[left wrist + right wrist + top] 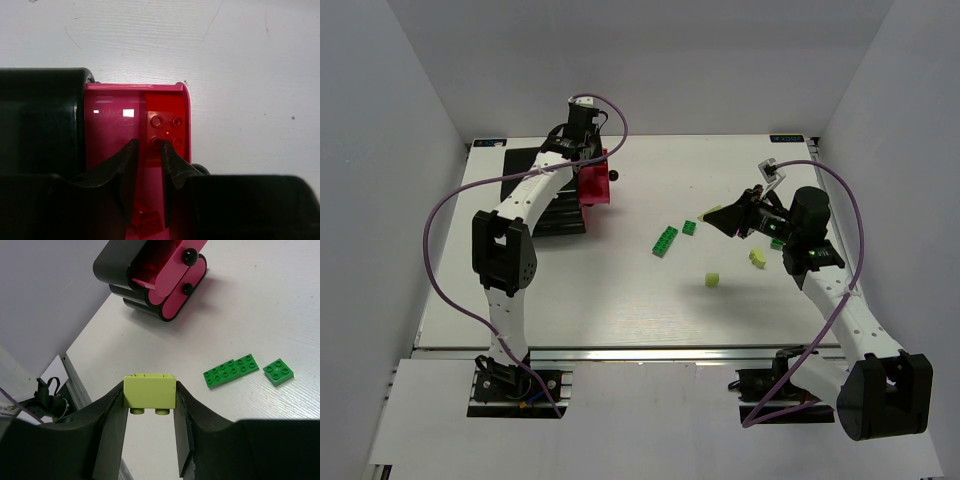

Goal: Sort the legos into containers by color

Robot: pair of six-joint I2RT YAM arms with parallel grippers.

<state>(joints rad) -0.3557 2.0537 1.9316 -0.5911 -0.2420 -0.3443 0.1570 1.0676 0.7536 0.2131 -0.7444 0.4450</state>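
My left gripper (148, 145) hangs over an open pink drawer (112, 130) of the black cabinet (542, 195). Its jaws stand a little apart with nothing between the tips. In that drawer lie a red lego plate (167, 122) and a small red brick (150, 222). My right gripper (150, 386) is shut on a pale yellow lego (150, 395), held above the table on the right (720, 218). On the table lie a long green strip (231, 371), a small green plate (278, 371) and two pale yellow bricks (712, 280) (757, 258).
The cabinet (112, 265) stands at the back left, its pink drawers (175, 295) carrying round black knobs (190, 257). Another green lego (777, 243) shows under the right arm. White walls enclose the table on three sides.
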